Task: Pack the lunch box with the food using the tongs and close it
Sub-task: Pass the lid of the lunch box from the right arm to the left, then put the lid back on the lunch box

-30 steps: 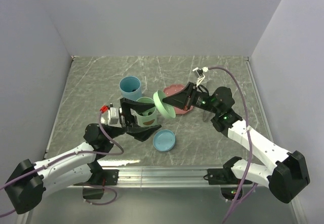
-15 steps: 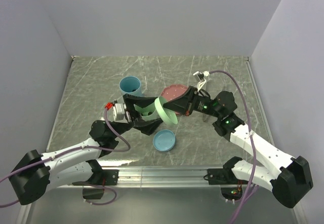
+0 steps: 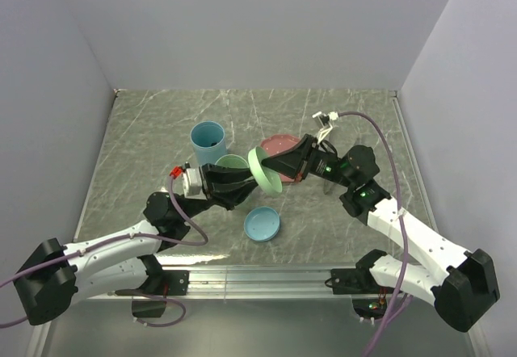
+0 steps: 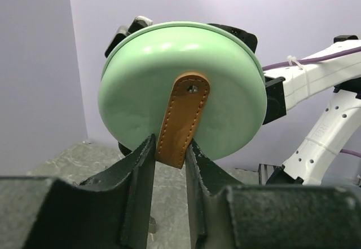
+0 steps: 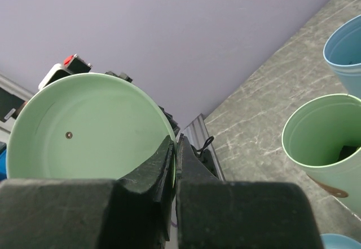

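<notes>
Closing is underway: the right claw (image 5: 172,147) is pinching the rim of the round pale-green metal lid (image 4: 141,91) while the left claw (image 4: 171,150) is gripping its brown leather tab (image 4: 181,116). The green cylindrical tin (image 5: 316,147), holding dark food (image 5: 345,152), is sitting alongside; the lid next needs seating squarely.

Bench top (image 3: 161,119) is a dark grey-green stone-look sheet w/ pale scratchy veins all over, framed by thin metal trim (image 3: 95,167) along its L & R edges and a silver slotted alu rail (image 3: 266,275) across the near edge; a faint bright glare sits on the top nr the near-L corner. Plain matte walls box it in on 3 sides: back wall (image 3: 258,26) lightest, L wall (image 3: 40,131) & R wall (image 3: 472,90) slightly more lilac-grey, each meeting the bench at its far, L and R edges. Light is soft & even from above, shadows weak and blurry.
</notes>
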